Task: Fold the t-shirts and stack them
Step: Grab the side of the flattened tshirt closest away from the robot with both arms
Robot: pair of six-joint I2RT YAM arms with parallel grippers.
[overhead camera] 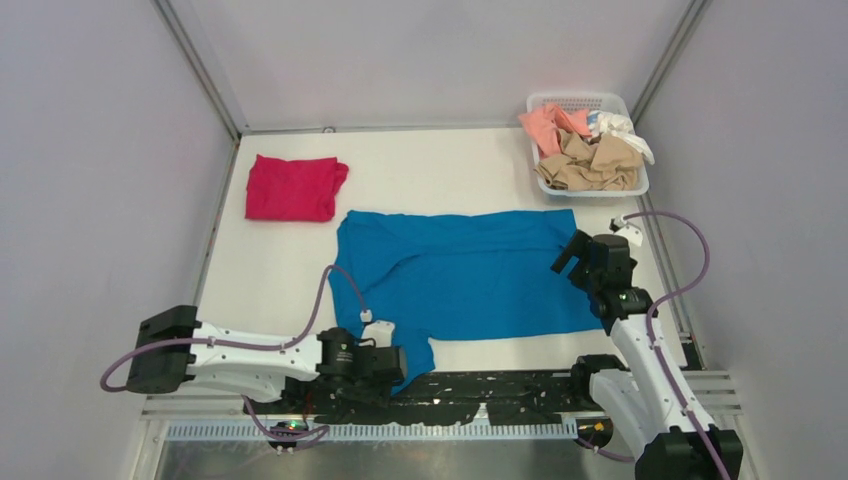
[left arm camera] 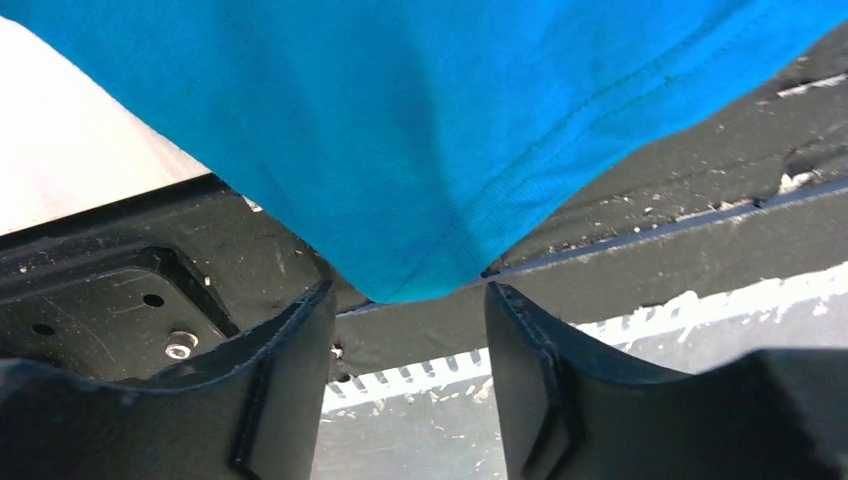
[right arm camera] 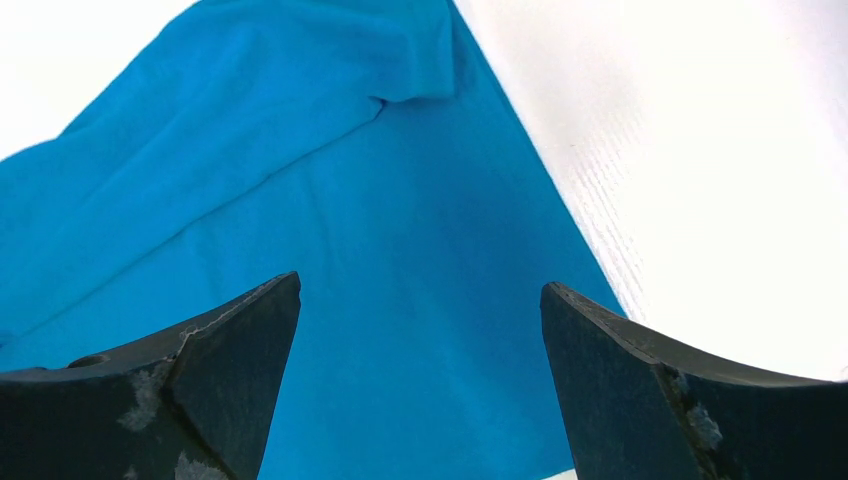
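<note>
A teal-blue t-shirt (overhead camera: 460,275) lies spread flat across the middle of the table. Its near-left corner hangs over the black front rail. My left gripper (overhead camera: 398,362) is open at that corner; in the left wrist view the cloth's tip (left arm camera: 420,270) sits just ahead of the gripper (left arm camera: 408,295), between the fingertips and not pinched. My right gripper (overhead camera: 568,255) is open above the shirt's right edge; its wrist view shows blue cloth (right arm camera: 400,300) below the spread fingers (right arm camera: 420,290). A magenta-red t-shirt (overhead camera: 293,187) lies folded at the far left.
A white basket (overhead camera: 640,183) at the far right corner holds peach (overhead camera: 548,125), tan (overhead camera: 590,160) and white (overhead camera: 615,125) shirts. Grey walls enclose the table. The black rail (overhead camera: 500,385) runs along the near edge between the arm bases.
</note>
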